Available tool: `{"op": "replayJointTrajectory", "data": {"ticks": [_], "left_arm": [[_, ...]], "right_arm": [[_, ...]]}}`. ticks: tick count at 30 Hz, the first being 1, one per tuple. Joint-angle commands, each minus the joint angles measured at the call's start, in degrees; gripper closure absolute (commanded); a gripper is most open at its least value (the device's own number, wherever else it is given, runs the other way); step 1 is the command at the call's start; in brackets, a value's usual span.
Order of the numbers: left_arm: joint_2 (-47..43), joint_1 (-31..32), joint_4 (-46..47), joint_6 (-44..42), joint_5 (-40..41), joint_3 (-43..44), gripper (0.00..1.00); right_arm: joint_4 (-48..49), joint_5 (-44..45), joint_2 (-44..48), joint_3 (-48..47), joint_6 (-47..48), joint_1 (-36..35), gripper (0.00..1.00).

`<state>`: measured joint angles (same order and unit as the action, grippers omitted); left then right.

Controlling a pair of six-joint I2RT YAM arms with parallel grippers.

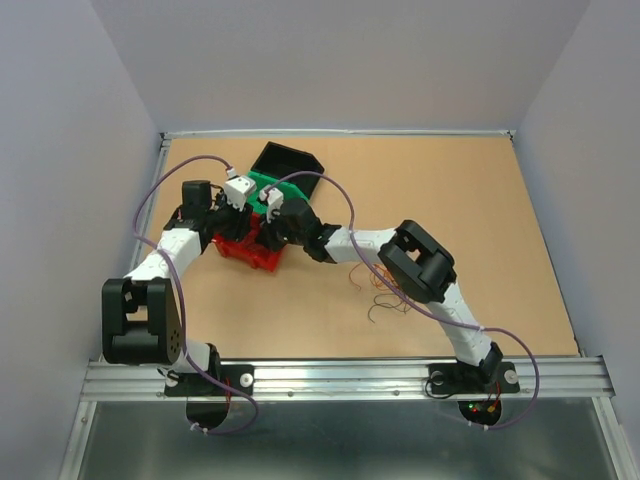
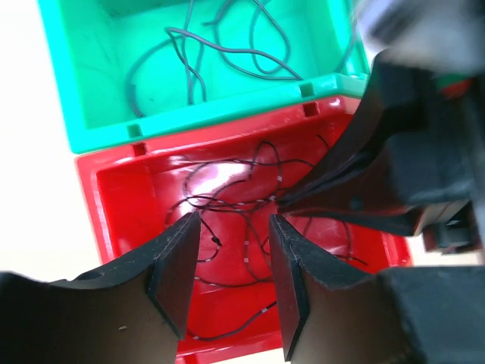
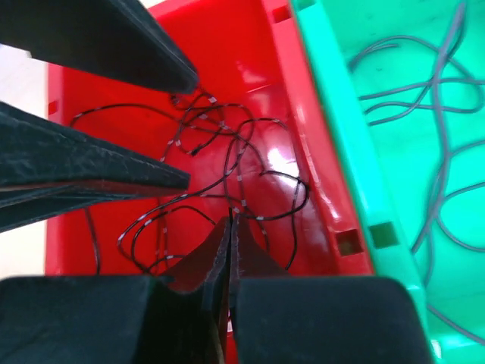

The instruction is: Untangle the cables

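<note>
The cables in the red bin (image 2: 121,227) are thin dark wires with white bands (image 2: 227,201), lying in loose loops (image 3: 227,144). My right gripper (image 3: 229,221) is down in this bin, jaws pressed together, and one dark wire runs out from between its tips. My left gripper (image 2: 233,227) hangs open just above the same wires with nothing between its fingers. From above, both grippers meet over the red bin (image 1: 250,255), the left gripper (image 1: 225,222) beside the right gripper (image 1: 262,235). More loose cables (image 1: 385,290) lie on the table under the right arm.
A green bin (image 2: 227,112) with grey wires (image 2: 220,53) touches the red bin's far side (image 1: 262,182). A black bin (image 1: 285,160) stands behind it. Lilac arm cables arch over the bins. Grey walls close the table at left, back and right.
</note>
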<state>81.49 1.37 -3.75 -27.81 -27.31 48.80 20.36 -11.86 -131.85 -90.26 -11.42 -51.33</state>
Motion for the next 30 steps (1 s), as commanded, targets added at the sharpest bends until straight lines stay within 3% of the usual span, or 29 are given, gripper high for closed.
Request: {"op": "replayJointTrajectory", "data": {"ticks": [1,6,11,14,16,19,24,25,27,28,30], "left_arm": [[-2.04,-0.31,3.31,1.44,1.2,0.95,0.48],[-3.09,-0.84,6.29,3.02,2.26,0.08,0.48],[-5.81,-3.74,8.49,5.13,1.21,-0.54,0.45],[-8.8,-4.53,9.72,5.66,0.59,-1.33,0.41],[-10.91,-4.53,9.81,5.05,-0.1,-1.68,0.36],[-15.83,-4.01,9.64,3.82,-4.32,-2.21,0.3],[-17.42,10.29,7.0,3.21,1.9,1.29,0.27],[-16.9,16.41,7.0,3.03,2.17,1.56,0.23],[-13.66,22.07,7.0,3.12,2.17,3.31,0.16],[-10.77,27.58,7.0,3.12,3.91,4.19,0.08],[-7.86,35.24,7.09,2.77,6.38,7.27,0.04]], "right_arm": [[-4.63,5.09,0.1,-4.06,1.75,-0.96,0.96],[0.44,7.8,3.61,-0.89,2.02,-0.96,0.65],[5.82,8.52,11.25,4.28,1.75,-0.96,0.56],[12.75,9.13,18.54,13.15,0.7,-0.96,0.46],[14.0,11.5,22.5,20.98,0.08,-0.96,0.32],[13.57,19.74,31.72,30.3,-0.18,-0.88,0.22],[2.87,31.61,47.97,40.06,-2.46,0.0,0.14],[2.32,36.85,53.83,42.25,-3.51,0.0,0.13],[0.83,42.33,60.8,48.22,-5.01,0.09,0.12],[0.3,46.97,67.62,50.07,-6.15,0.09,0.11],[-1.28,51.82,77.56,55.09,-7.29,0.27,0.11]]}}
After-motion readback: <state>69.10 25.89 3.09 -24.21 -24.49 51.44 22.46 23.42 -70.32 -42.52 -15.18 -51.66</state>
